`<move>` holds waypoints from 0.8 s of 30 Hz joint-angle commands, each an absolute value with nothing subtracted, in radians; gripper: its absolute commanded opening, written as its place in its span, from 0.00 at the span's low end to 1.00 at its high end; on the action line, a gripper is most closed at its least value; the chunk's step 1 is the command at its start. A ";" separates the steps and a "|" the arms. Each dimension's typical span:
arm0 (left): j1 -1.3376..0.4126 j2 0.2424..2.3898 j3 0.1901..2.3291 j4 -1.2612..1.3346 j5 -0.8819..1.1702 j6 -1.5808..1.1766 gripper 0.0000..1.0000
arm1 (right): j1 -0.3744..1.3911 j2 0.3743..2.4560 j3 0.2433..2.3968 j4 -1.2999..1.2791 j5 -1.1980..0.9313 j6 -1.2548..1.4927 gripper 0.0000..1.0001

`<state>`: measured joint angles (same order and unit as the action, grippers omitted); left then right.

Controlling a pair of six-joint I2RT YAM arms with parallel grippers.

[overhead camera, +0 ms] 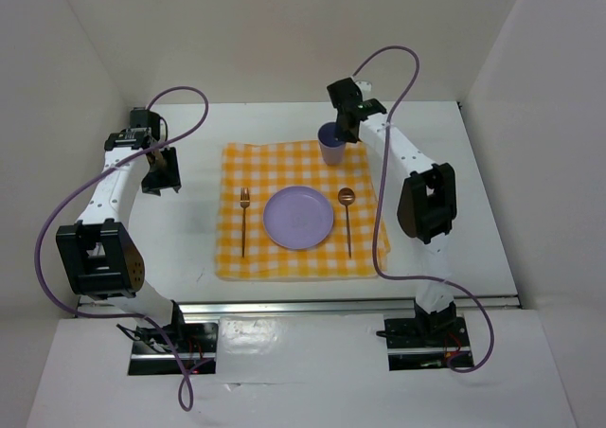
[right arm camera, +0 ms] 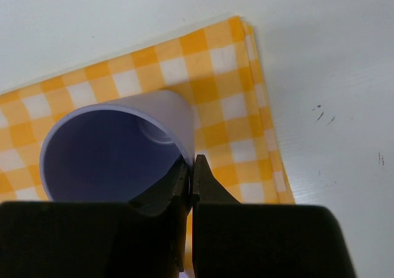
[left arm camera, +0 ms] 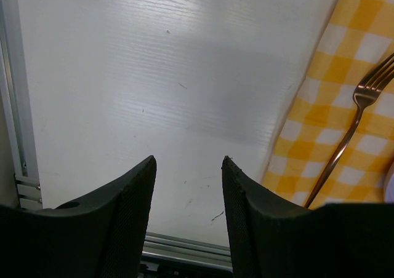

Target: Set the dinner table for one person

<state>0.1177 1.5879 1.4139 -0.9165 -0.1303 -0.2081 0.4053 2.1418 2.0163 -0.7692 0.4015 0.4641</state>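
On the white dinner table (overhead camera: 180,243) lies a yellow-and-white checked cloth (overhead camera: 284,168). On it are a lilac plate (overhead camera: 298,217), a copper fork (overhead camera: 243,222) to its left and a copper spoon (overhead camera: 347,220) to its right. My right gripper (overhead camera: 347,130) is shut on the rim of a lilac cup (overhead camera: 331,144), which stands at the cloth's far right corner; one finger is inside the cup (right arm camera: 117,161), one outside. My left gripper (overhead camera: 163,172) is open and empty over bare table left of the cloth, and its wrist view shows the fork (left arm camera: 351,136).
White walls enclose the table on three sides. A metal rail (overhead camera: 350,303) runs along the near edge, with the arm bases in front of it. Purple cables loop from both arms.
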 commanded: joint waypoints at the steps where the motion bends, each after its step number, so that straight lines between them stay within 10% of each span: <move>1: 0.124 1.571 1.431 -0.917 -0.135 -0.192 0.54 | 0.417 2.152 2.063 -0.825 0.416 0.480 0.00; 18: 0.124 1.571 1.431 -0.908 -0.126 -0.183 0.54 | 0.417 2.148 1.979 -0.813 0.373 0.523 0.00; 24: 0.124 1.562 1.413 -0.908 -0.126 -0.183 0.54 | 0.417 2.122 2.016 -0.802 0.373 0.523 0.61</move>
<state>0.1177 1.5879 1.4139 -0.9146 -0.1299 -0.2047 0.4084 2.1387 1.9678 -0.8150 0.3714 0.5182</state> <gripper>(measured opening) 0.545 0.523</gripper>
